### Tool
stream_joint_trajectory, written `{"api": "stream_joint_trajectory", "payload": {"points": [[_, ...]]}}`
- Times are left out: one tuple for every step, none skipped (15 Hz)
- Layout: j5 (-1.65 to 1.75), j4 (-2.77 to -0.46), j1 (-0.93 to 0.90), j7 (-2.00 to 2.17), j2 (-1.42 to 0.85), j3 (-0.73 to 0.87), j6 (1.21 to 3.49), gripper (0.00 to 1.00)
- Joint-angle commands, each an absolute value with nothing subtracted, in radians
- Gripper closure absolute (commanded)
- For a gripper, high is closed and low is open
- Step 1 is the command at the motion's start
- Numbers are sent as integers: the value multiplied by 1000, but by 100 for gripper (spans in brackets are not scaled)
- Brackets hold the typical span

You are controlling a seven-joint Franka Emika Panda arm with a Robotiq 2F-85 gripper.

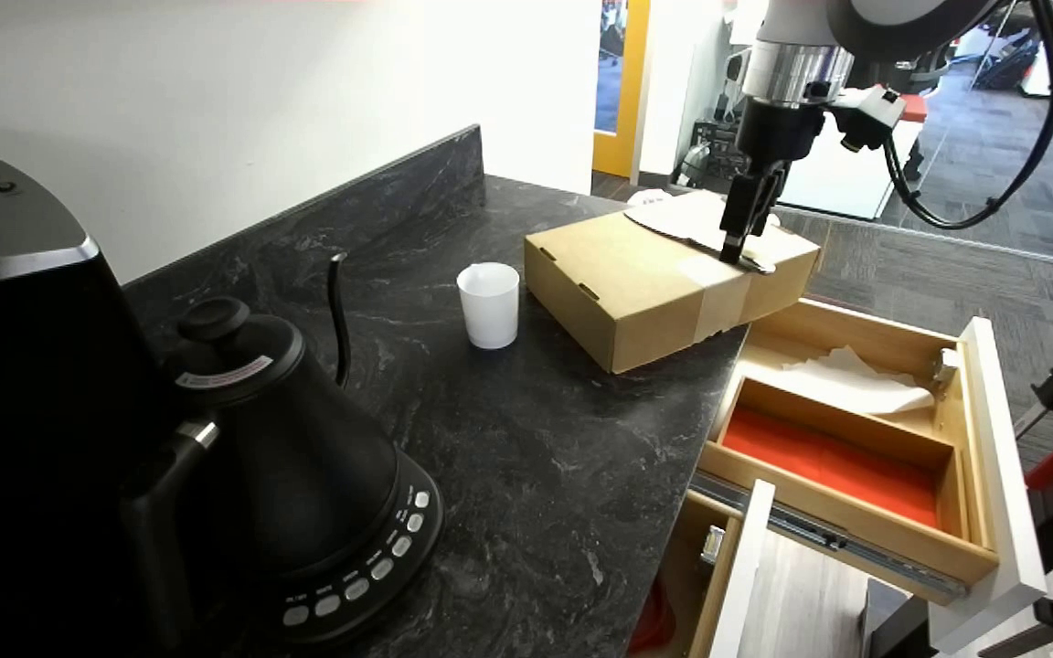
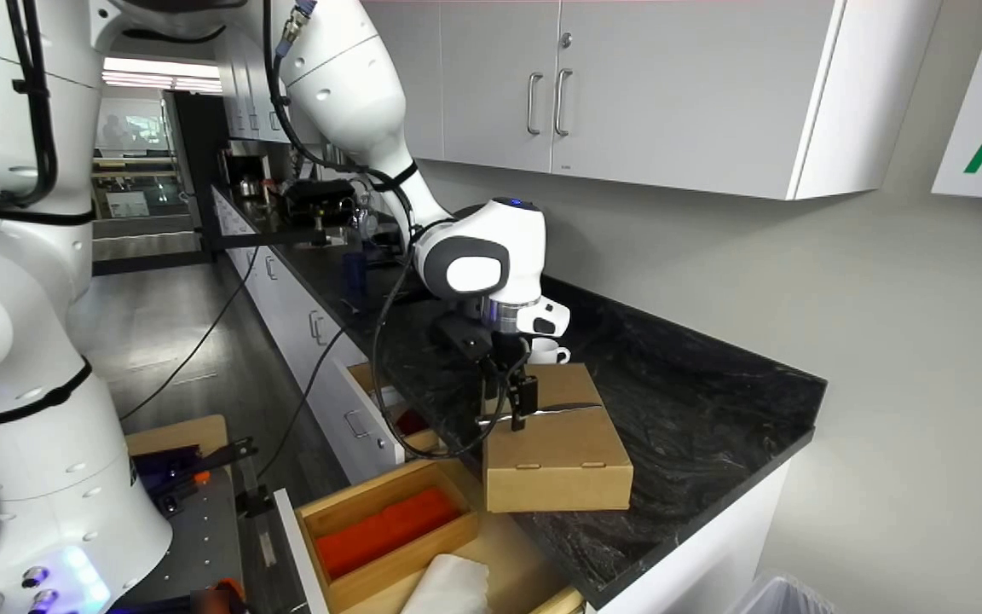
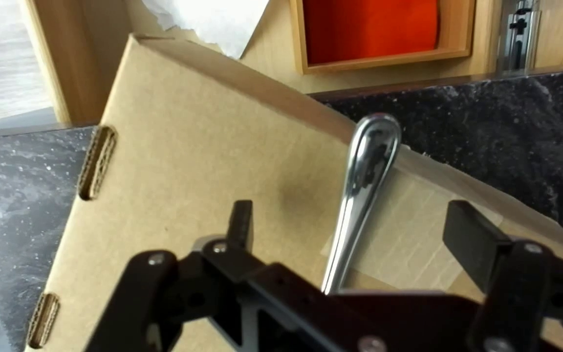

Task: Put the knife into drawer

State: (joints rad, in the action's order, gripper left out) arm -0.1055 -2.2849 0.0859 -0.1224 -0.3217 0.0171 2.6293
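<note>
The knife lies on top of the brown cardboard box (image 1: 613, 265). Its shiny silver handle (image 3: 367, 171) points toward the drawer side in the wrist view, while the gripper hides the rest. In an exterior view the knife (image 2: 568, 408) crosses the box top, passing behind the fingertips. My gripper (image 3: 350, 220) is open, its fingers apart on either side of the handle and not touching it. In both exterior views the gripper (image 1: 733, 254) reaches down close over the box. The pulled-out wooden drawer (image 1: 1002, 466) sits below the counter edge, with a red-orange compartment (image 2: 389, 529) and a pale one.
White paper (image 1: 856, 384) lies in the drawer's pale part. A white cup (image 1: 490, 311) and a black kettle (image 1: 280, 484) stand on the dark counter (image 1: 526, 512). A lower drawer (image 1: 737, 585) is also pulled out. Wall cabinets (image 2: 661, 85) hang above the counter.
</note>
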Motion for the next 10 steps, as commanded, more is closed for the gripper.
{"api": "stream_joint_trajectory", "payload": {"points": [[-92,-2310,93,-141,-283,15,2626,26],[-93,-2310,93,-143,-283,14,2627,32],[-94,-2310,94,-146,-283,14,2626,40],[-96,-2310,94,-149,-283,13,2627,46],[-97,-2310,95,-151,-283,13,2626,54],[-97,-2310,94,-151,-283,13,2627,59],[-97,-2310,94,-150,-283,13,2625,67],[-96,-2311,94,-149,-283,14,2625,72],[-97,-2310,94,-149,-283,14,2624,78],[-97,-2310,94,-149,-283,14,2625,85]]}}
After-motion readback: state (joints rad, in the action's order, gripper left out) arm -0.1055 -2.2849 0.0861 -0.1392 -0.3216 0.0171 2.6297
